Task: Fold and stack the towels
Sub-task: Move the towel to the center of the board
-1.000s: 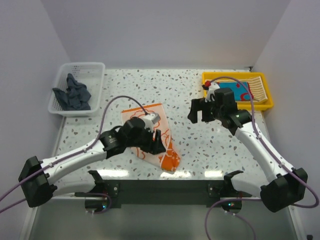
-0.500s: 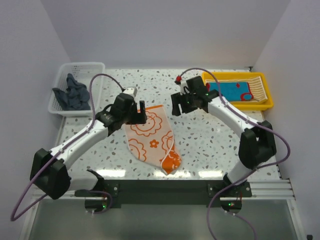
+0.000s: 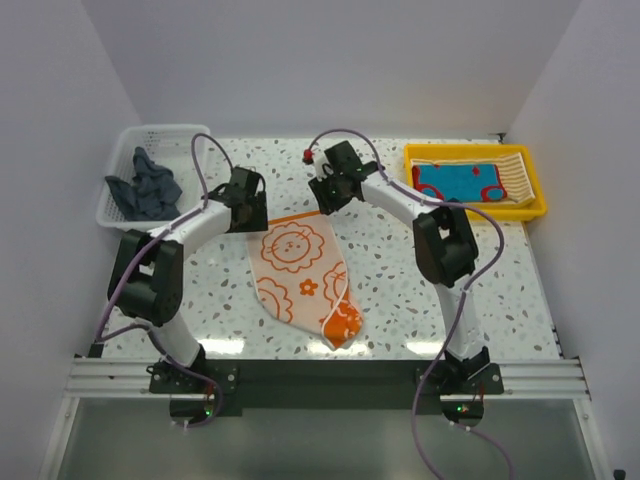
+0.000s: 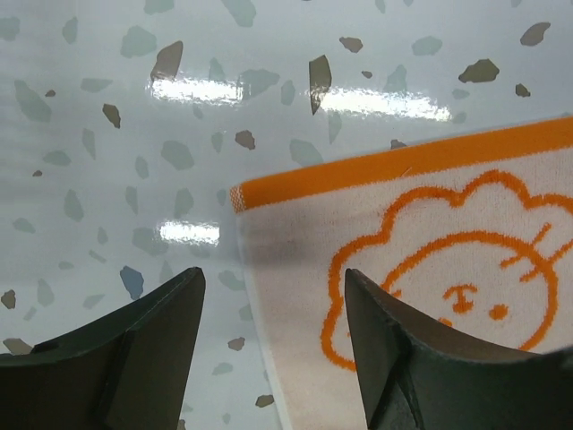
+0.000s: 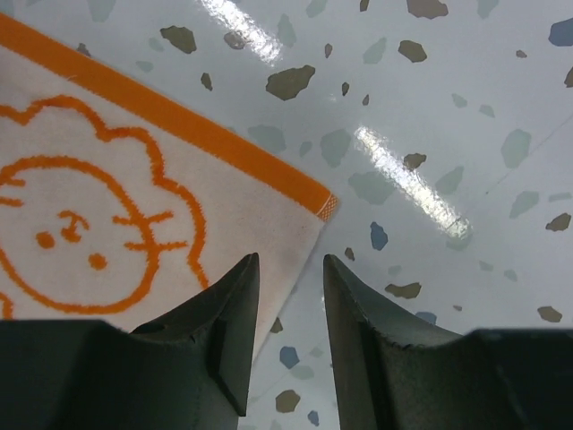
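Orange face-print towel, speckled white table

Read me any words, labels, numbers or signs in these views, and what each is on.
No text can be read anywhere.
orange towel: only drawn faces and flowers, no letters.
teal towel in the yellow tray: red marks too small to read.

Both my arms stretch far out to the upper middle of the overhead view. My left arm rises from the lower left, elbow folded low. My left pincer points down, its jaws well apart. My right arm doubles back from the lower right. My right pincer also points down, its jaws closer together with only a narrow gap between them
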{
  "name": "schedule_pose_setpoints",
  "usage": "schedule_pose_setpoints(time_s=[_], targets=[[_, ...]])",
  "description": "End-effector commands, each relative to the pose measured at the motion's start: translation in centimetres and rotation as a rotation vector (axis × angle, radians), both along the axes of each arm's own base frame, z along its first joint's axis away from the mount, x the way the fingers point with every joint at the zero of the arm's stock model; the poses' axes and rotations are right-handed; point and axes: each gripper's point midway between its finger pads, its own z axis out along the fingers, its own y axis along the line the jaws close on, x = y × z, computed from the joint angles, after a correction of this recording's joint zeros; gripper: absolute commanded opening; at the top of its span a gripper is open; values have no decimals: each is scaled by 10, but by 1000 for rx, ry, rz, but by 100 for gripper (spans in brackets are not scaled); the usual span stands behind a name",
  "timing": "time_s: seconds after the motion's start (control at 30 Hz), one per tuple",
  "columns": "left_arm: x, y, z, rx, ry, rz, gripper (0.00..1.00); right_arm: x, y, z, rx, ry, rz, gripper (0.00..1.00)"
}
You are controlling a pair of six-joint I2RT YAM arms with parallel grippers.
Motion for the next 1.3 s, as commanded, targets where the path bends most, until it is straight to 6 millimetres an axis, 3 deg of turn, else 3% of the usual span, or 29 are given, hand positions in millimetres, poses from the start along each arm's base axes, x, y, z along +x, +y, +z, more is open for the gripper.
schedule_pose_setpoints(time_s=[0.0, 0.3, 0.63, 0.73, 0.77, 0.87, 1.27], targets=[[23, 2, 12, 3, -50, -10, 68, 20, 6, 1, -35, -71, 9, 38], [29, 9, 1, -2, -28, -1, 67, 35, 11, -29, -99, -81, 1, 34], [27, 13, -13, -17, 6, 12, 66, 24, 16, -60, -126, -3, 39, 35], [29, 17, -13, -18, 6, 25, 66, 18, 11, -74, -152, 34, 43, 23], [30, 17, -13, -19, 3, 29, 66, 14, 9, -76, -161, 45, 44, 10], [33, 21, -14, -23, 3, 46, 66, 9, 3, -80, -177, 52, 40, 0], [42, 19, -36, -34, 44, 59, 49, 4, 2, -70, -161, 41, 44, 0]])
